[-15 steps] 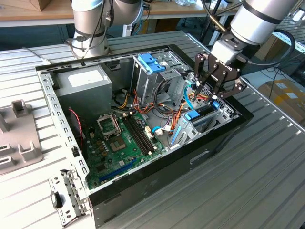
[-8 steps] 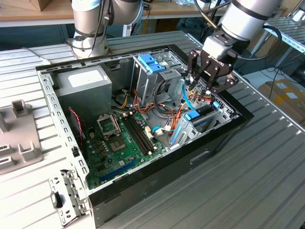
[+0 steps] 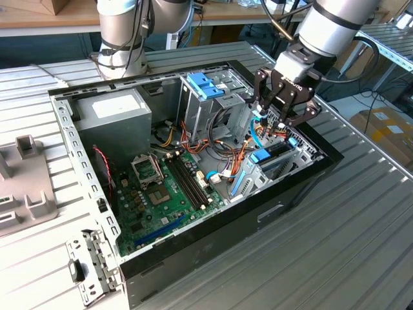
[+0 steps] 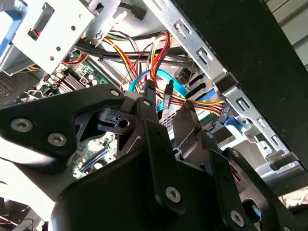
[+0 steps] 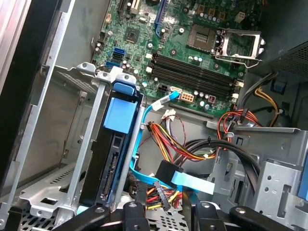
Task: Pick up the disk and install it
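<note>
Exterior view: open computer case (image 3: 193, 168) lies on its side on a ribbed metal table (image 3: 361, 245). The gripper (image 3: 279, 115) hangs over the case end at the exterior view's right, above a nest of coloured cables (image 3: 226, 139). Its black fingers (image 3: 261, 97) are spread, nothing held between them. The disk (image 3: 271, 154) stands on edge in its bay just below the gripper, blue tab up. Green motherboard (image 3: 164, 194) covers the case floor; grey power-supply box (image 3: 116, 113) sits at the far corner, a metal cage (image 3: 206, 97) with light-blue handles between it and the gripper.

Second wrist view: black fingers (image 4: 156, 130) fill the foreground, parted, gripping nothing. Beyond them red, yellow and black wires (image 4: 154, 53) and a light-blue flat cable (image 4: 166, 82) run along the case wall.

First wrist view: the disk (image 5: 111, 168) sits upright in a silver bracket (image 5: 89, 144), blue tab (image 5: 120, 114) at its edge, connector side facing the cables. Probably fully seated, but the lower end is hidden. Fingertips (image 5: 132, 209) sit just beside the disk's end, not touching it. Motherboard (image 5: 192, 57) lies beyond.
</note>
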`<state>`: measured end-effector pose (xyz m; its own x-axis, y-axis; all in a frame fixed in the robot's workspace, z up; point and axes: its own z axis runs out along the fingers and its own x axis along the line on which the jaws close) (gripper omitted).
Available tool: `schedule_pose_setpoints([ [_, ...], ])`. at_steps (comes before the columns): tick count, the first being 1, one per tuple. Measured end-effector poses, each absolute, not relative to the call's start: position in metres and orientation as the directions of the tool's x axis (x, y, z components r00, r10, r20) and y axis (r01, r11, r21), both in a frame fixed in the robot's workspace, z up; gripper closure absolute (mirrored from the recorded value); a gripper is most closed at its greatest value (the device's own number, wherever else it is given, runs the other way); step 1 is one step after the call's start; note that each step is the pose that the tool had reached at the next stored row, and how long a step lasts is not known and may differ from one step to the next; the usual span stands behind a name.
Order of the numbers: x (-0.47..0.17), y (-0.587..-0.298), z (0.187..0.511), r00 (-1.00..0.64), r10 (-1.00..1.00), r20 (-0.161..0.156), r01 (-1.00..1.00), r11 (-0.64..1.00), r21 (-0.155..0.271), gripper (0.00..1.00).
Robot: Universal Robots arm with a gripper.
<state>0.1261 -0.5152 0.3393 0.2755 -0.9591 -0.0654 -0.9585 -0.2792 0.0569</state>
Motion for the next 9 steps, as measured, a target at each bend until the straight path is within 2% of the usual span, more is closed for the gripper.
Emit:
schedule_pose_setpoints([
  [4, 0.1261, -0.5152, 0.3392, 0.275, -0.959, -0.065, -0.959, -0.279, 0.057, 0.59],
  [5, 0.1262, -0.5152, 0.3392, 0.275, -0.959, -0.065, -0.959, -0.279, 0.057, 0.66],
  [6, 0.1262, -0.5152, 0.3392, 0.275, -0.959, -0.065, -0.959, -0.279, 0.057, 0.66],
  [9, 0.1262, -0.5152, 0.3393, 0.275, -0.959, -0.065, -0.959, -0.279, 0.057, 0.84],
])
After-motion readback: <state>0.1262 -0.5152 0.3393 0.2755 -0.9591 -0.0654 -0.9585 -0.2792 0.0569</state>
